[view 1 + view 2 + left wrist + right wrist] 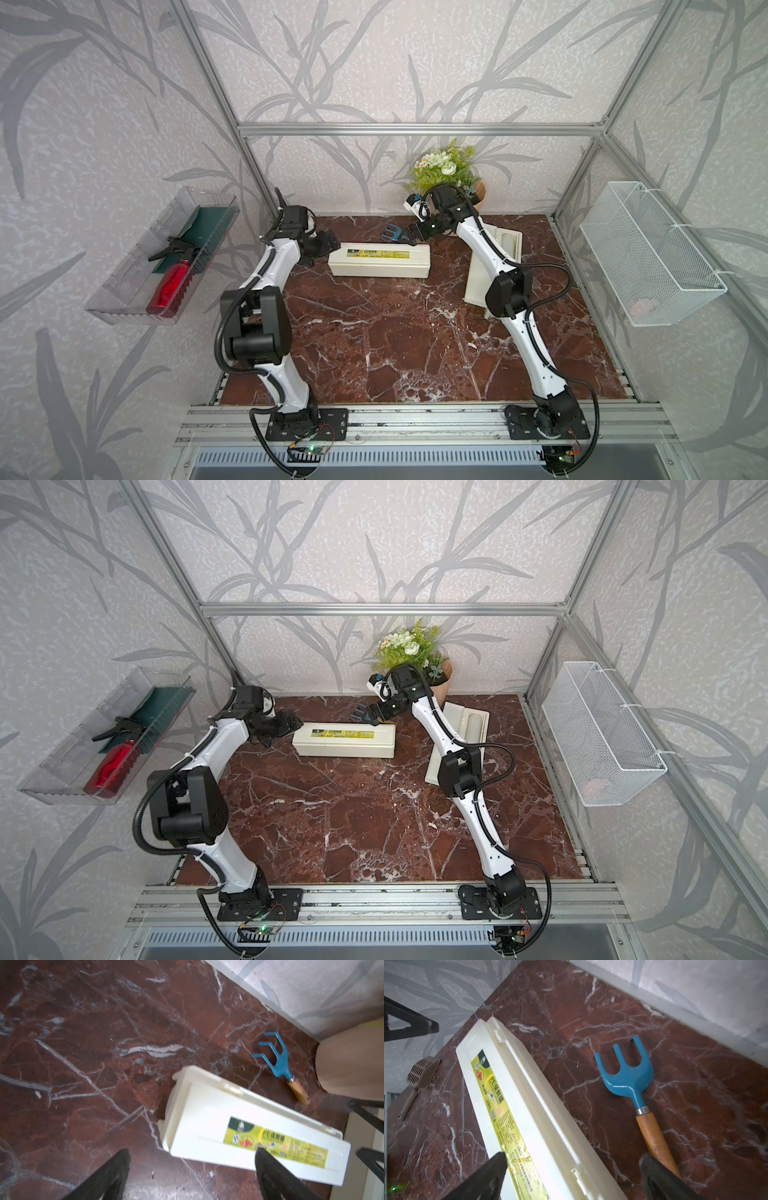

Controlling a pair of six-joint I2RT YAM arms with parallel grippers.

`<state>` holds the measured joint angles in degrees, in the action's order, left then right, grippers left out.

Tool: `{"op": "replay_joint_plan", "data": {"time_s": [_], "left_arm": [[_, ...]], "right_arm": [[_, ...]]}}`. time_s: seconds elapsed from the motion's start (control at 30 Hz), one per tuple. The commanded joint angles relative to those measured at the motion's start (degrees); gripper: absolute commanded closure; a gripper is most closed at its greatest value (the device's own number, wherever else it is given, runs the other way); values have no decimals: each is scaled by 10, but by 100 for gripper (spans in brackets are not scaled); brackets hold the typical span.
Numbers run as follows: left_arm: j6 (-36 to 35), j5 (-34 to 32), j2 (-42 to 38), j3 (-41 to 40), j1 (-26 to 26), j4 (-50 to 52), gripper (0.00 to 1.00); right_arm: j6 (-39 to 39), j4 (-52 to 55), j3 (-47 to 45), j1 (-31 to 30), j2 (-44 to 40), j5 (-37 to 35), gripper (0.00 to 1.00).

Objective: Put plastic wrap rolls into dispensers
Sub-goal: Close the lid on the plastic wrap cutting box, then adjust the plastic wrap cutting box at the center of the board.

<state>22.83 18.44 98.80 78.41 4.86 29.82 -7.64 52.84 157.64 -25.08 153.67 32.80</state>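
The closed cream dispenser (380, 262), yellow-green label on its lid, lay far back on the surface (395, 340). The left tool (191, 1149) and right tool (573, 1155) gaped wide at its ends, holding nothing.

only readable thing is the yellow-green label (500, 1109) on the dispenser (546, 1118) lid. big print says "pe保鲜膜", then "300" plus one character i can't make out. it runs out from under one finger of the right gripper (573, 1156). the small print's all blur.
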Motion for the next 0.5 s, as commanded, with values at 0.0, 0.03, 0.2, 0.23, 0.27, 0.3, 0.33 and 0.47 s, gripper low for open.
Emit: {"op": "replay_joint_plan", "data": {"time_s": [0.0,0.03,0.2,0.23,0.27,0.3,0.33,0.47], "left_arm": [[38,28,-31,-77,-33,-44,14],[44,29,-37,-98,-43,-53,17],[55,32,-50,-154,-75,-87,27],[55,37,-46,-159,-78,-95,29],[56,38,-41,-162,-81,-102,30],[56,40,-35,-162,-81,-107,30],[56,44,-25,-161,-81,-117,30],[52,47,12,-141,-81,-145,30]], "right_arm": [[-29,71,-10,-3,1,42,0],[-30,58,-31,-2,-8,54,0],[-33,61,-52,-3,-10,63,0],[-33,72,-50,-3,-5,58,0],[-38,84,-47,-2,-3,54,0],[-37,92,-47,-4,-1,48,0],[-37,102,-49,-4,0,46,0],[-38,126,-86,-5,-19,57,0]]}}
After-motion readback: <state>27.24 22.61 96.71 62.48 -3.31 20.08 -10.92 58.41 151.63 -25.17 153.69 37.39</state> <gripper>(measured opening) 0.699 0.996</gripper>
